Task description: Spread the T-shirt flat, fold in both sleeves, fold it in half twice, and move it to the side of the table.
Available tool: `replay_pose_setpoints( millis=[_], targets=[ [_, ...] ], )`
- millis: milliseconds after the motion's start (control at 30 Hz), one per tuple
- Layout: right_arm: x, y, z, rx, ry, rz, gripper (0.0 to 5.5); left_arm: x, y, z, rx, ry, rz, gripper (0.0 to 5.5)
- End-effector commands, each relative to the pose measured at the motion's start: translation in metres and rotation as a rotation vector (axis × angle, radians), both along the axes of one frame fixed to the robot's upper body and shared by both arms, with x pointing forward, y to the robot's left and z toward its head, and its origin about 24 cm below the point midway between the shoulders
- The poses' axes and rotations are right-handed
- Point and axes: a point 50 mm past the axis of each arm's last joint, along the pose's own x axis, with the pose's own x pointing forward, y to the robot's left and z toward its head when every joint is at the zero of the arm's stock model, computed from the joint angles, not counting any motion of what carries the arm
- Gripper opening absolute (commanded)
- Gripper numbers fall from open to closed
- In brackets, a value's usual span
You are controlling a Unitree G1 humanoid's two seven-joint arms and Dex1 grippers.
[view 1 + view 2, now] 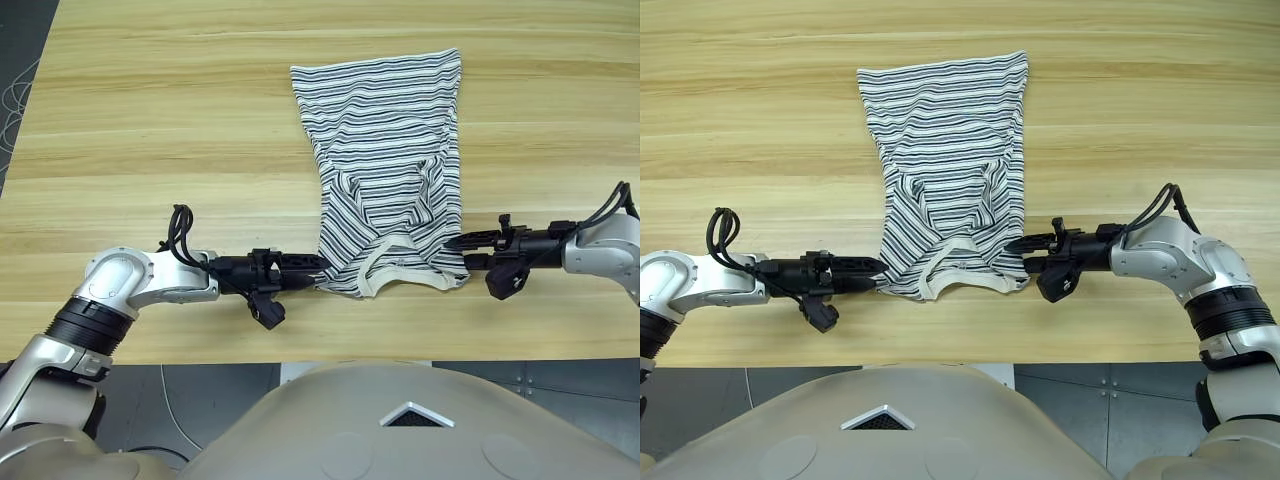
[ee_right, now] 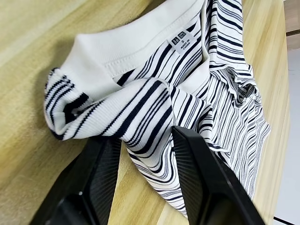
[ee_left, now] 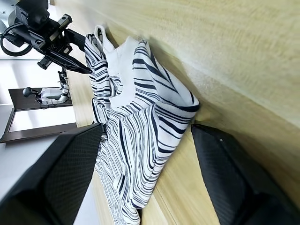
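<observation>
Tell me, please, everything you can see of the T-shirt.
The T-shirt is soft knit, white with dark horizontal stripes, with a plain white ribbed collar and a small label inside. It lies on the wooden table with both sleeves folded in, forming a narrow panel, hem far, collar near the robot, rumpled at the collar end. The left gripper and right gripper stand open at its near corners, fabric between their fingers.

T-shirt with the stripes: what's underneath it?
The T-shirt lies on the wooden table, whose bare top shows all around it. The patch beneath is covered by fabric, so anything under there cannot be seen.
</observation>
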Motion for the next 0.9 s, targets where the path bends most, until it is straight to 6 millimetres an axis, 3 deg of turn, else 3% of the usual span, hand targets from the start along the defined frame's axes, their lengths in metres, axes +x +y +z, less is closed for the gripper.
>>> replay_pose_setpoints(
  millis=[33, 300, 600, 900],
  targets=[
    [-0.003, -0.001, -0.009, -0.06, 0.037, -0.001, 1.94, -0.004, 0.003, 0.001, 0.042, 0.008, 0.007, 3.51],
    [-0.002, -0.001, -0.009, -0.061, 0.033, -0.003, 1.94, -0.001, -0.003, 0.013, 0.02, -0.083, 0.004, 3.51],
    [-0.002, 0.002, -0.01, -0.049, 0.035, -0.002, 1.94, 0.006, 0.019, -0.003, 0.058, -0.034, 0.049, 3.51],
    [0.0, 0.006, -0.006, -0.041, 0.023, 0.01, 1.94, 0.001, 0.019, -0.007, 0.092, -0.004, -0.01, 3.51]
  ],
)
